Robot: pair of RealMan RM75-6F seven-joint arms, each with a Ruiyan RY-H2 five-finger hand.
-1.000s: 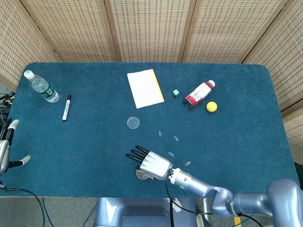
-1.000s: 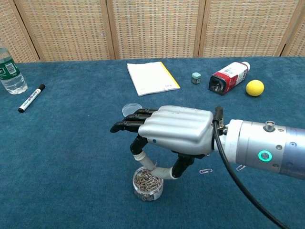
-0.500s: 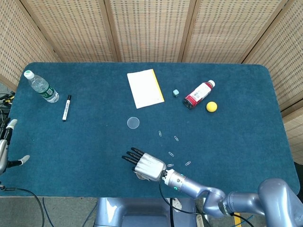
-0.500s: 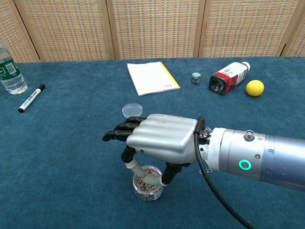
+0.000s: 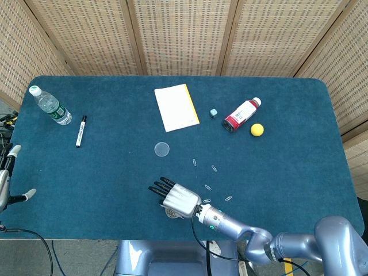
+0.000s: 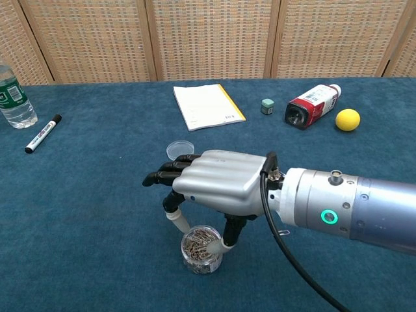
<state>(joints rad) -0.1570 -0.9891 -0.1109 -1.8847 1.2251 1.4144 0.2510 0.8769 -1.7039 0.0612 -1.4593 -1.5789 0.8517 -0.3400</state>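
My right hand (image 6: 221, 182) hovers over a small clear jar of paper clips (image 6: 201, 250) near the table's front edge. Its thumb and one finger reach down to the jar's mouth with their tips a little apart, and nothing shows between them. The other fingers stretch out flat to the left. In the head view the right hand (image 5: 178, 198) covers most of the jar (image 5: 171, 213). Several loose paper clips (image 5: 214, 168) lie to the hand's right. The jar's round clear lid (image 6: 180, 149) lies just beyond. My left hand (image 5: 6, 178) hangs off the table's left edge, fingers apart, holding nothing.
A white and yellow notebook (image 5: 176, 107) lies at the back middle. To its right are a small green cube (image 5: 213, 113), a red bottle (image 5: 241, 115) on its side and a yellow ball (image 5: 256, 129). A water bottle (image 5: 50, 106) and a marker (image 5: 81, 131) are at the back left.
The right hand moved left and dipped its pinched thumb and finger into the jar's mouth. It has since lifted slightly and the two tips have parted. The jar stayed put.
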